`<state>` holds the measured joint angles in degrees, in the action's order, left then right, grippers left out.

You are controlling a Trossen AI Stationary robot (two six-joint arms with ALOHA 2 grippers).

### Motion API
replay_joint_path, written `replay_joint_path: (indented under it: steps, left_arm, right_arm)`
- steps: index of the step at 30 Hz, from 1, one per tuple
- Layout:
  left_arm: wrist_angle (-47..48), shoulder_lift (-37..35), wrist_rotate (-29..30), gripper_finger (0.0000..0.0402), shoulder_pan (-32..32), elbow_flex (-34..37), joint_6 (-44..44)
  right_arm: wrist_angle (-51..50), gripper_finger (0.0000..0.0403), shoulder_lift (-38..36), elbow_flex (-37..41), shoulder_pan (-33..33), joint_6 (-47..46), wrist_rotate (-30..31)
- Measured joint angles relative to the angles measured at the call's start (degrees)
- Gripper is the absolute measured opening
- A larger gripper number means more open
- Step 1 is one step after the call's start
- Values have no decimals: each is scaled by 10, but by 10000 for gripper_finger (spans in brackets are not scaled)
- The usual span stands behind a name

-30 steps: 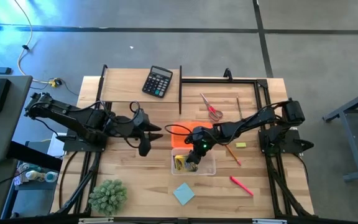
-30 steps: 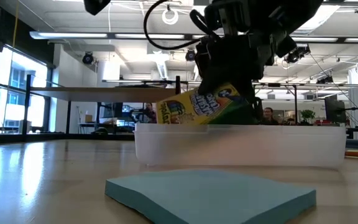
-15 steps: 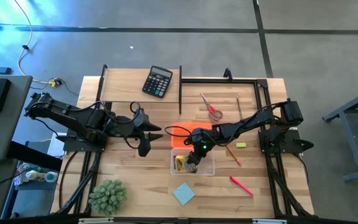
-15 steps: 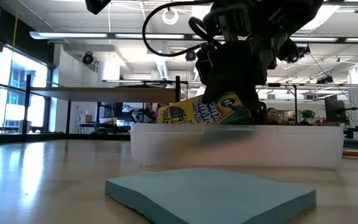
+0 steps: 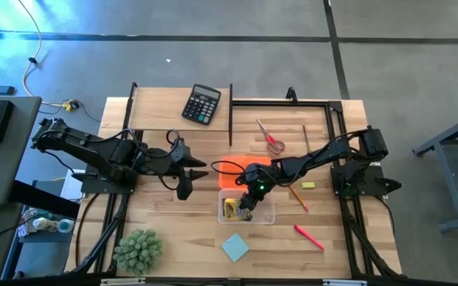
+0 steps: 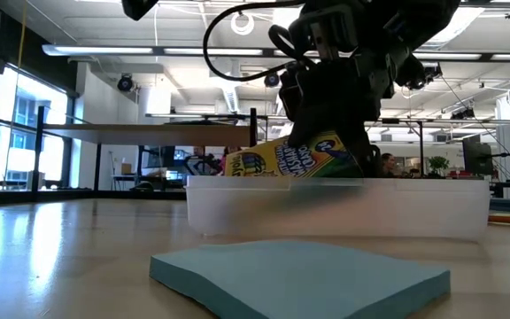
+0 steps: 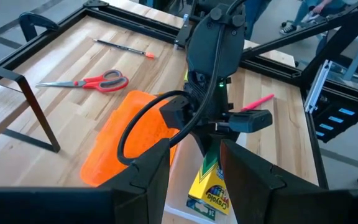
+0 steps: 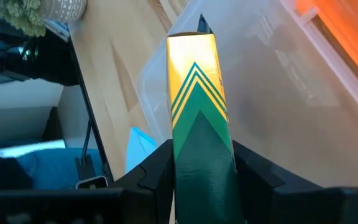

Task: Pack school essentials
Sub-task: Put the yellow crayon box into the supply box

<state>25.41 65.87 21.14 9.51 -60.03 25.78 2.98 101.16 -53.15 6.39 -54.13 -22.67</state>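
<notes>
We're barely started: our right gripper (image 5: 247,208) pinches the crayon pack (image 6: 292,158) down inside the clear bin (image 6: 414,206), while scissors (image 5: 271,140), pencil (image 5: 304,135), pen (image 5: 309,237), eraser (image 5: 308,185) and note pad (image 5: 234,247) lie around it unpacked.

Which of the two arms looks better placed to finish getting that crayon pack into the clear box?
The right. Its gripper is shut on the crayon pack, holding it tilted, partly down inside the clear box. The left gripper hangs open beside the box, holding nothing, so it would likely have to take over first.
</notes>
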Motion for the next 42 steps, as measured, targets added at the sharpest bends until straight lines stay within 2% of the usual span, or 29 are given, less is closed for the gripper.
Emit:
replay_joint_path:
  steps: [10, 19, 22, 42]
  left_arm:
    - [0, 0, 0, 131, 0, 0, 1]
    - [0, 0, 0, 131, 0, 0, 1]
    - [0, 0, 0, 131, 0, 0, 1]
    - [1, 0, 0, 131, 0, 0, -5]
  right_arm:
    - [-1, 122, 0, 0, 0, 15, 13]
    - [-4, 199, 0, 0, 0, 6, -5]
    - [-7, 213, 0, 0, 0, -3, -5]
    - [-58, 196, -28, 0, -4, -5, 27]
